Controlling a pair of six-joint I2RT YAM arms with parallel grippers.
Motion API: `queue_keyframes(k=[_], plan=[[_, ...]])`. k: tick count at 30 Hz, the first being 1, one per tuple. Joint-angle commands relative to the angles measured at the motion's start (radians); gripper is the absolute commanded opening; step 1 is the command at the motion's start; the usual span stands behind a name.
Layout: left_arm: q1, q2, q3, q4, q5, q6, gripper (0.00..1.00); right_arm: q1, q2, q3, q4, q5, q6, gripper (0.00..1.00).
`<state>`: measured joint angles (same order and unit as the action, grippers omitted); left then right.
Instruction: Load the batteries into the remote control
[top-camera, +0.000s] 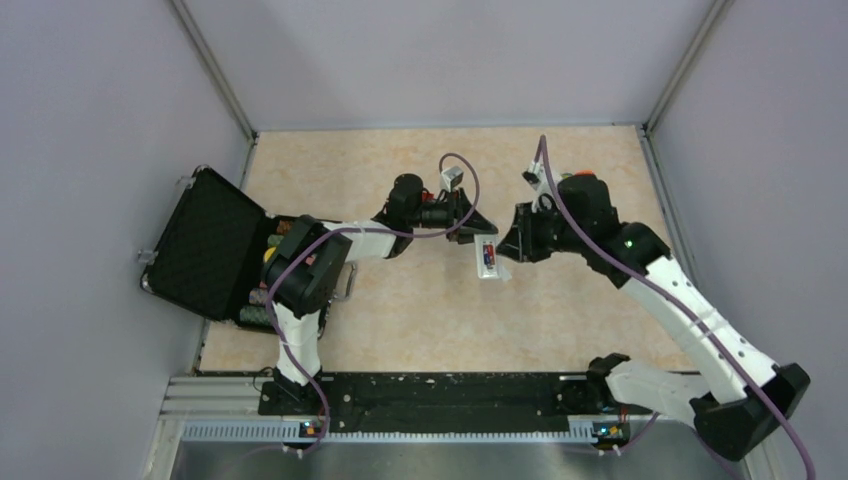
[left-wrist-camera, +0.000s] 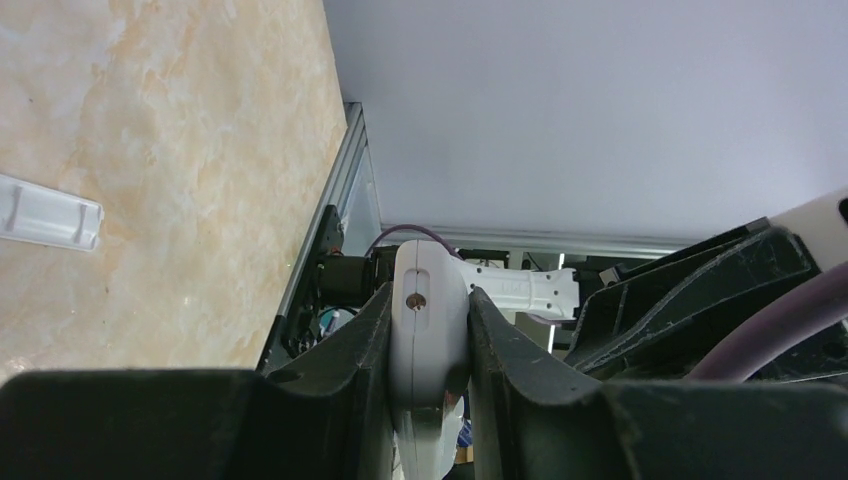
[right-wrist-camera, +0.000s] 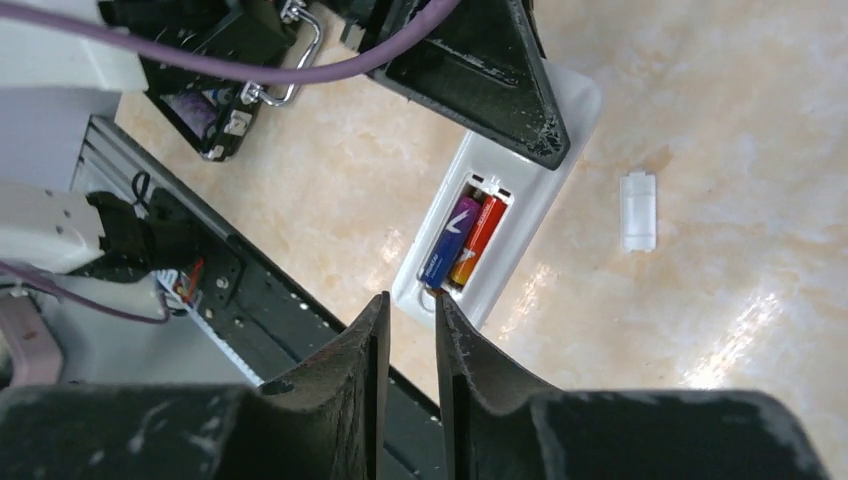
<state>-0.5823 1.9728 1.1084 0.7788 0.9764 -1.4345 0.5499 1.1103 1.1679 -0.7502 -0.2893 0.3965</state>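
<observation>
The left gripper is clamping the remote control by one end, its two fingers pressing flat against the remote's broad faces in the left wrist view. The remote is hanging out from those fingers over the middle of the table, with its open back facing up. Its long axis is running from the held far end towards the near edge of the table, slightly slanted. The batteries are lying side by side in the compartment, lengthwise along the remote, the dark blue-purple one beside the red-orange one. The right gripper is hovering at the remote's free end, fingers parted by a narrow gap and holding nothing, one tip just by the end of the red-orange battery. The white back cover is lying apart on the table.
</observation>
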Motion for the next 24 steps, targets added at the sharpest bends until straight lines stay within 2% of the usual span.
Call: queue_keyframes(k=[1, 5, 8, 14, 20, 24], plan=[[0.000, -0.033, -0.006, 0.058, 0.028, -0.062, 0.00, 0.007, -0.143, -0.114, 0.198, -0.048, -0.221, 0.23], [-0.001, -0.030, 0.008, 0.068, 0.068, -0.101, 0.00, 0.013, -0.276, -0.272, 0.394, -0.083, -0.342, 0.22], [-0.001, -0.020, 0.016, 0.117, 0.097, -0.153, 0.00, 0.018, -0.341, -0.352, 0.510, -0.103, -0.390, 0.28], [-0.002, -0.005, 0.014, 0.220, 0.108, -0.240, 0.00, 0.035, -0.309, -0.363, 0.516, -0.169, -0.496, 0.28], [-0.003, -0.010, 0.008, 0.213, 0.101, -0.238, 0.00, 0.104, -0.256, -0.357, 0.521, -0.129, -0.539, 0.23], [-0.002, -0.008, 0.007, 0.208, 0.098, -0.236, 0.00, 0.116, -0.251, -0.356, 0.502, -0.112, -0.584, 0.23]])
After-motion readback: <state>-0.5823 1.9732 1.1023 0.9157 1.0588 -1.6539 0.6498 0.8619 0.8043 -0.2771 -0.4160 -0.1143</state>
